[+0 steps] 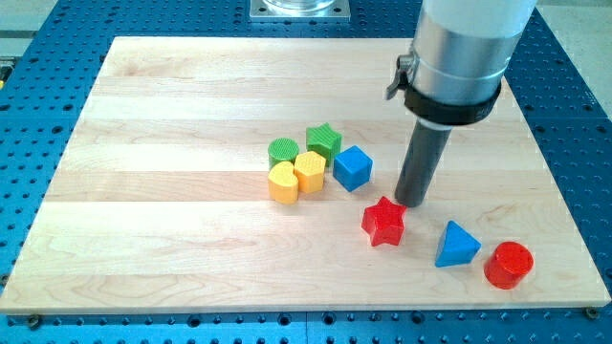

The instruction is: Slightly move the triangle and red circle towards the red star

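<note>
The blue triangle lies near the view's bottom right, with the red circle just to its right, a small gap between them. The red star sits left of the triangle. My tip rests on the board just above and right of the red star, very close to it, and up and left of the triangle.
A cluster sits left of the tip: blue cube, green star, green circle, yellow hexagon, yellow heart. The wooden board ends just right of and below the red circle.
</note>
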You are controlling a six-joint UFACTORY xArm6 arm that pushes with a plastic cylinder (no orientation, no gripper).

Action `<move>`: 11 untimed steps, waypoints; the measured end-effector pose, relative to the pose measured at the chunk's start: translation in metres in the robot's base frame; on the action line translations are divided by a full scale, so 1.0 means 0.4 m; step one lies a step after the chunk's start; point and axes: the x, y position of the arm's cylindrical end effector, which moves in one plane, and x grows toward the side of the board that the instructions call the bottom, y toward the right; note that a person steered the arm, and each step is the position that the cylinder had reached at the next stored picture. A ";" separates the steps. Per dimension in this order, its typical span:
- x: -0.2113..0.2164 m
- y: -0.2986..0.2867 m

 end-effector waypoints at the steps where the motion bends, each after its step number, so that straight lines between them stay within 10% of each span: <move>1: -0.024 0.074; 3: 0.106 0.405; 5: 0.316 0.373; 11: 0.203 0.061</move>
